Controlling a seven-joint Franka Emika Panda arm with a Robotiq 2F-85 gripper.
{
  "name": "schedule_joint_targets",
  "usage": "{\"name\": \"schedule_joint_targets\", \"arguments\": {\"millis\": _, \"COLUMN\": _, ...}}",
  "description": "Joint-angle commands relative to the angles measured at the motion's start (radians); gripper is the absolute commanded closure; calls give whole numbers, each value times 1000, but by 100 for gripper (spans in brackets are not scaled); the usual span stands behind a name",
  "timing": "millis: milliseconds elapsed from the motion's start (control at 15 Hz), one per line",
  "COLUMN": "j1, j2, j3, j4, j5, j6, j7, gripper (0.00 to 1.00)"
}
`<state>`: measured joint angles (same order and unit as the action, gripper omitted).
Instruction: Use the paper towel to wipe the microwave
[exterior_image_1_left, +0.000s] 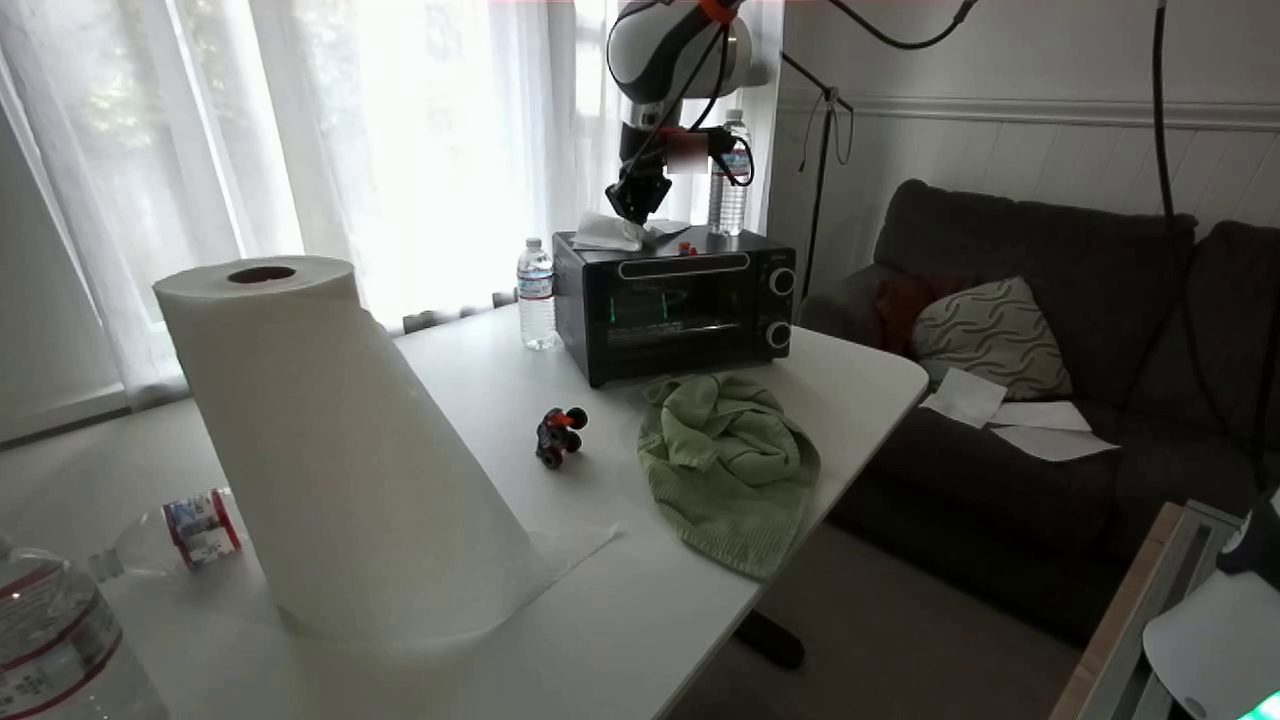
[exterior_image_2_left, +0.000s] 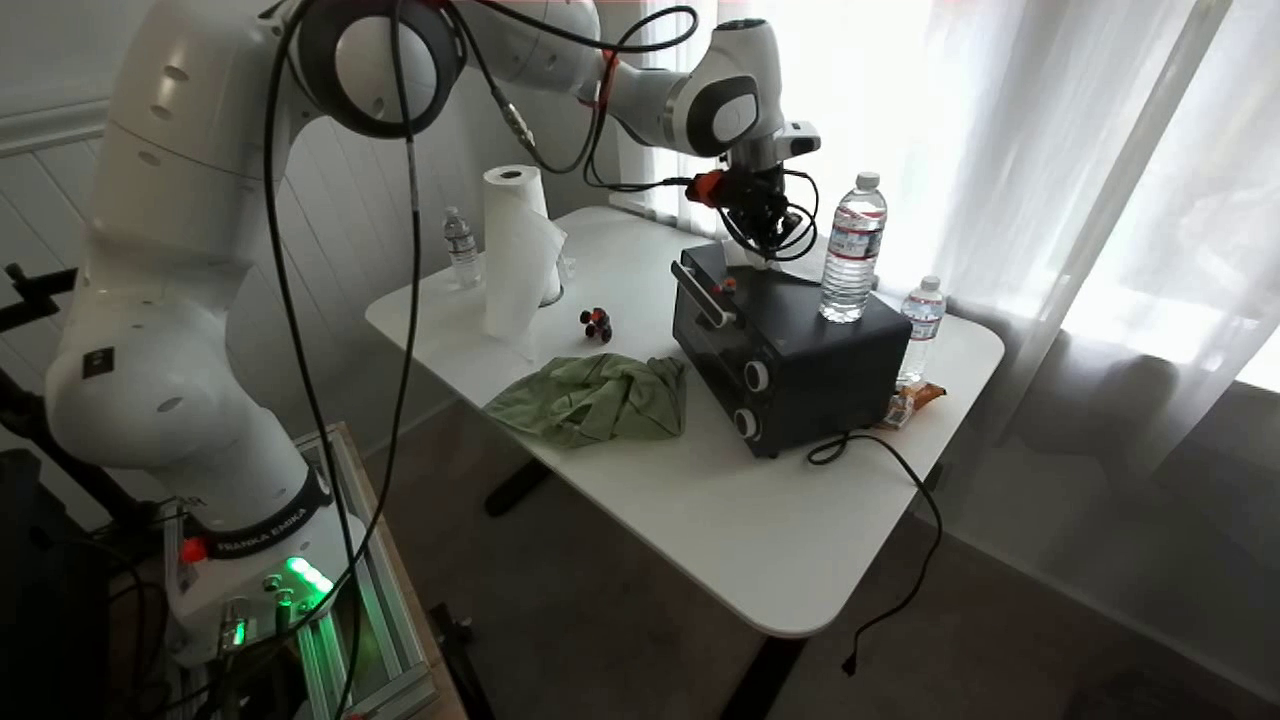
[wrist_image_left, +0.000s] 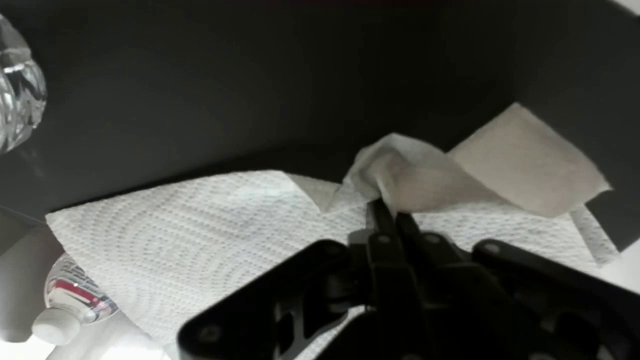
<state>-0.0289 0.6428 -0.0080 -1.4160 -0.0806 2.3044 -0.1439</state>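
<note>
Microwave (exterior_image_1_left: 675, 305), black and boxy, bears a dimpled white paper towel (wrist_image_left: 295, 220).

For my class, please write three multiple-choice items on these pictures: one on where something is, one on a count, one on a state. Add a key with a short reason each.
1. Where does the cloth lie?
A. on the sofa
B. on the table, in front of the microwave
C. on the floor

2. How many knobs show on the microwave's front?
A. one
B. four
C. two

3. How do the fingers stand?
A. closed on the paper towel
B. wide open
C. closed on the cloth

Key:
1 B: both exterior views show it there, on the door side.
2 C: in both exterior views, one sits above the other.
3 A: the wrist view shows them together, the paper towel bunched at their tips.
</note>
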Motion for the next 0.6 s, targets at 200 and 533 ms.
{"name": "schedule_joint_targets", "arguments": {"millis": 200, "j1": 0, "j2": -45, "j3": 65, "j4": -37, "j5": 43, "j6": -149, "j7": -55, "gripper": 96}}
{"name": "schedule_joint_targets", "arguments": {"millis": 533, "j1": -8, "j2": -65, "j3": 114, "j4": -39, "j5": 108, "j6": -256, "j7": -113, "gripper": 96}}
